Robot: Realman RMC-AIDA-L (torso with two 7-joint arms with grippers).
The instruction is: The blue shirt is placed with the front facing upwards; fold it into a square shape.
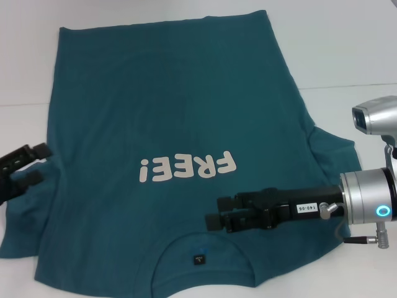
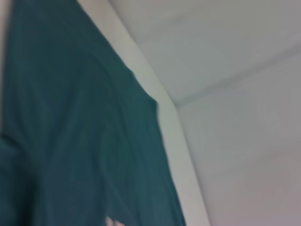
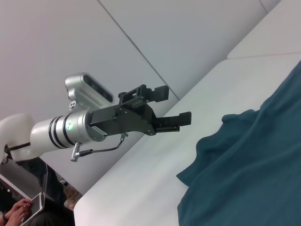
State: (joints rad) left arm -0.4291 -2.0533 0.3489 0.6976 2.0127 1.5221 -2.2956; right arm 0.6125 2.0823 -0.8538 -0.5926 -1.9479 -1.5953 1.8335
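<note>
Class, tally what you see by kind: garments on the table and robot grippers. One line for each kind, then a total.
Shirts: 1, the blue shirt
Grippers: 2, the left gripper and the right gripper, both open
Total: 3

The shirt (image 1: 167, 112) is soft, matt teal cloth, lightly creased, with rumpled folds at its sleeve edge. Its "FREE!" lettering (image 1: 187, 167) is flat, smooth white print. A small black label (image 1: 197, 259) sits inside the collar. The table (image 1: 335, 43) is smooth, pale and matt. The right gripper (image 1: 214, 212) is matt black, hard-looking, on a brushed silver metal wrist (image 1: 366, 200) with a soft sheen. The left gripper (image 1: 38, 164) is the same matt black.
</note>
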